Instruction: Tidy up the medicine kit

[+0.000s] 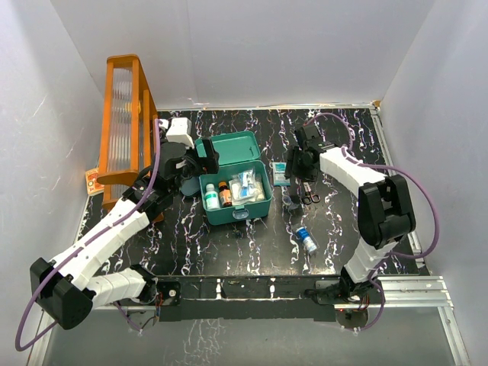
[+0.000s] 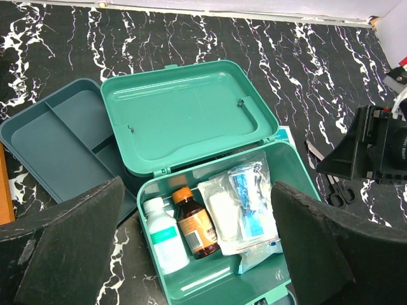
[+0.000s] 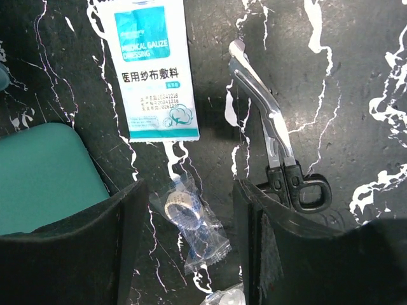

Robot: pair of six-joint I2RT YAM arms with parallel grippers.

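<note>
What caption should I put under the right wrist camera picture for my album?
The right gripper, jaws open, hovers above a small clear packet, with a gauze packet and scissors nearby.

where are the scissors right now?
In the top view, scissors lie on the table right of the medicine kit, beside the gauze packet, next to the right hand.

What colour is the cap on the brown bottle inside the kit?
Orange cap on the brown bottle; the left wrist view shows it best.
</note>
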